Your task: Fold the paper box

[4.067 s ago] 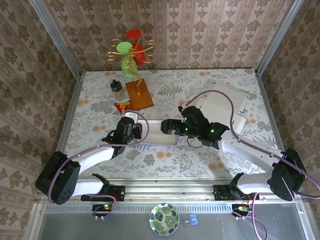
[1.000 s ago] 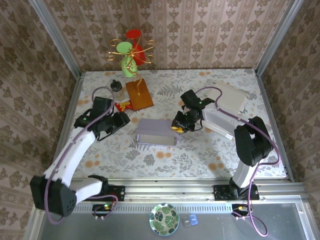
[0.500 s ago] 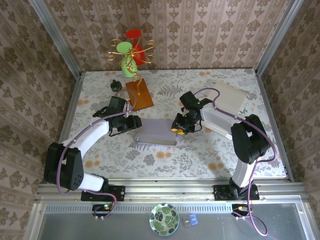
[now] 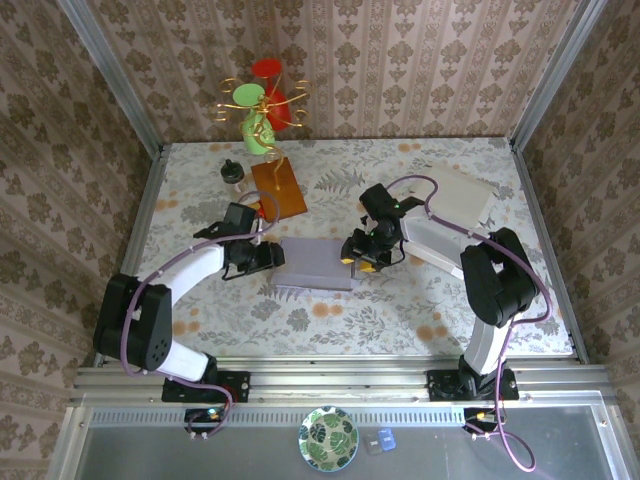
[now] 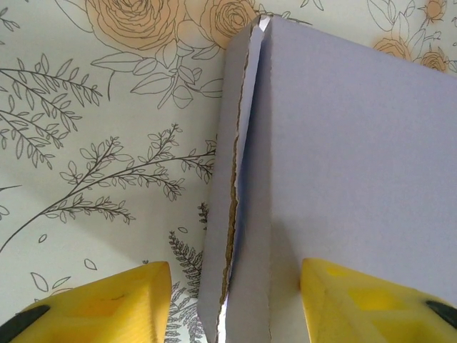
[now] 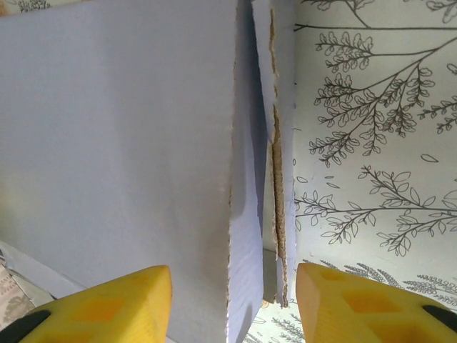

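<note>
The pale grey paper box (image 4: 315, 262) lies closed in the middle of the table. My left gripper (image 4: 272, 255) is at its left end and my right gripper (image 4: 352, 250) at its right end. In the left wrist view the box's (image 5: 335, 143) torn-edged side wall runs down between the yellow fingers (image 5: 107, 304), and the left gripper (image 5: 235, 307) is open astride it. In the right wrist view the box (image 6: 114, 143) and its double side flap pass between the yellow fingers (image 6: 364, 300) of the right gripper (image 6: 234, 307), which is open too.
A brown board (image 4: 278, 188) and a small dark-capped bottle (image 4: 233, 172) stand behind the left arm. A green and red ornament (image 4: 258, 110) is at the back wall. Flat white cardboard (image 4: 455, 195) lies at the back right. A patterned bowl (image 4: 328, 438) sits below the table's edge.
My left gripper has turned and is back at the box's left end. My right gripper has stayed at the right end. The box has barely shifted.
</note>
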Motion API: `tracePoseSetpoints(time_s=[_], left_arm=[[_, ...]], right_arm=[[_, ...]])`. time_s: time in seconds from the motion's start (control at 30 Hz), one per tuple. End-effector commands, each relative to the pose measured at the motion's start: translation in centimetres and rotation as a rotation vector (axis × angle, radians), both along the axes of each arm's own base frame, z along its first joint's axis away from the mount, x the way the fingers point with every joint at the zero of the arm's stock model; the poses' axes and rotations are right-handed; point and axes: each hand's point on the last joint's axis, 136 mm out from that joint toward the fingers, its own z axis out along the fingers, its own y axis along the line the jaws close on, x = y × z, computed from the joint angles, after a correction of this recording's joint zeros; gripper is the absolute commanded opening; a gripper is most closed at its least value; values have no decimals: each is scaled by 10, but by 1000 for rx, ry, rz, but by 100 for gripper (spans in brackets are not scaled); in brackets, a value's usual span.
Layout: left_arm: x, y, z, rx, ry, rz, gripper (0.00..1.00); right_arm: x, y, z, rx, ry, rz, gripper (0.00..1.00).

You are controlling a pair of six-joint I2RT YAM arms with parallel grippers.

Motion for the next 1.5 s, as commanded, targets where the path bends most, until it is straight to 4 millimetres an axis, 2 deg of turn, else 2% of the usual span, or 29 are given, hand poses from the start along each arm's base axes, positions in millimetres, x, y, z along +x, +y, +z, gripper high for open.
tracePoseSetpoints(time_s=[0.0, 0.43, 0.63, 0.93, 1.47], left_arm=[[-4, 0, -10, 21, -1, -27, 49], [-2, -1, -22, 25, -3, -37, 39], [-3, 0, -25, 34, -4, -44, 36], [-4, -2, -27, 29, -10, -53, 30], [-7, -4, -37, 24, 2, -51, 21]], right_arm=[[-7, -2, -13, -26, 22, 63, 53], [-2, 4, -32, -17, 21, 113, 48], [-1, 3, -42, -28, 35, 112, 37], [0, 3, -46, -23, 39, 107, 22], [-2, 6, -46, 12, 48, 111, 20]])
